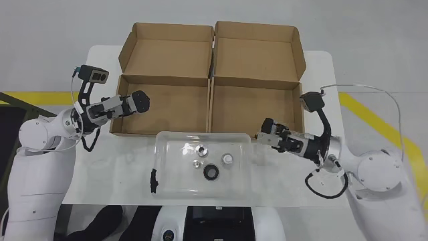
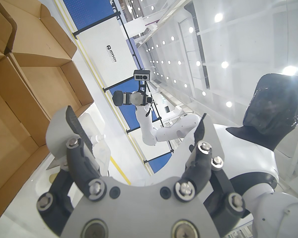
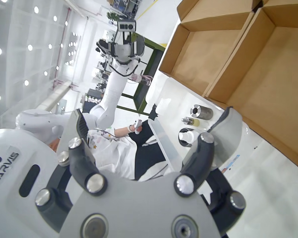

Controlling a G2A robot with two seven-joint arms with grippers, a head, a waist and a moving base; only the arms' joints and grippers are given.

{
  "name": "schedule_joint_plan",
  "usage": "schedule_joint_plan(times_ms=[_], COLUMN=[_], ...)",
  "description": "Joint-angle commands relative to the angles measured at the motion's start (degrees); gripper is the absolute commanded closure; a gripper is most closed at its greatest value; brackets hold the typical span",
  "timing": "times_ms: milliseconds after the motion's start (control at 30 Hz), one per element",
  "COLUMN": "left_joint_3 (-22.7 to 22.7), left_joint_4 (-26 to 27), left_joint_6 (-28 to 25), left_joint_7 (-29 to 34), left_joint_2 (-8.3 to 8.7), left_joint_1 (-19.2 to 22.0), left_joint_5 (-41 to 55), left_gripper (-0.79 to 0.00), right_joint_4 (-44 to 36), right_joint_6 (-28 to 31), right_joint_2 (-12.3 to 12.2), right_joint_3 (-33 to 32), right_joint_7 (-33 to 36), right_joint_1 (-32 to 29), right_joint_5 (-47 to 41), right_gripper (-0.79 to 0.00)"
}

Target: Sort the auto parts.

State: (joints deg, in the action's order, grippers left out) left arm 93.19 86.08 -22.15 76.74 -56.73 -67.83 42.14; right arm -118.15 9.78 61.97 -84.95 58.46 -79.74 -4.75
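Several small auto parts lie in a clear plastic tray (image 1: 167,167) at the table's front: a silver cylinder (image 1: 200,150) (image 3: 201,112), a small metal fitting (image 1: 195,163) (image 3: 190,121), a black ring (image 1: 212,173) and a white-capped part (image 1: 229,159) (image 3: 187,137). My right gripper (image 1: 263,134) (image 3: 152,125) hovers open just past the tray's right end, with nothing between its fingers. My left gripper (image 1: 141,102) (image 2: 137,127) is open and empty above the left edge of the left cardboard box (image 1: 167,107).
Two open cardboard boxes stand side by side behind the tray, the left box (image 2: 39,80) and the right box (image 1: 254,107) (image 3: 268,75), both with lids (image 1: 174,53) folded back. A black scrap (image 1: 153,179) hangs at the tray's left front corner.
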Motion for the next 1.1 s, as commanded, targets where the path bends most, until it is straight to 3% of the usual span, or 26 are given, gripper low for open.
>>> schedule_joint_plan(times_ms=[0,367,733,1067], left_joint_3=[0.00,0.00,0.00,0.00], left_joint_4=[0.00,0.00,0.00,0.00], left_joint_6=[0.00,0.00,0.00,0.00], left_joint_7=[0.00,0.00,0.00,0.00], left_joint_2=[0.00,0.00,0.00,0.00], left_joint_1=[0.00,0.00,0.00,0.00], left_joint_5=[0.00,0.00,0.00,0.00], left_gripper=[-0.785,-0.785,-0.785,-0.785], right_joint_4=[0.07,-3.35,-11.01,-11.15], right_joint_6=[0.05,7.99,6.41,6.30], right_joint_2=[-0.11,-0.75,-0.85,-0.85], right_joint_3=[1.25,8.62,17.30,17.52], right_joint_7=[1.16,4.27,2.97,3.09], right_joint_1=[0.72,4.98,6.37,6.43], right_joint_5=[2.34,22.05,48.04,48.46], right_gripper=[-0.785,-0.785,-0.785,-0.785])
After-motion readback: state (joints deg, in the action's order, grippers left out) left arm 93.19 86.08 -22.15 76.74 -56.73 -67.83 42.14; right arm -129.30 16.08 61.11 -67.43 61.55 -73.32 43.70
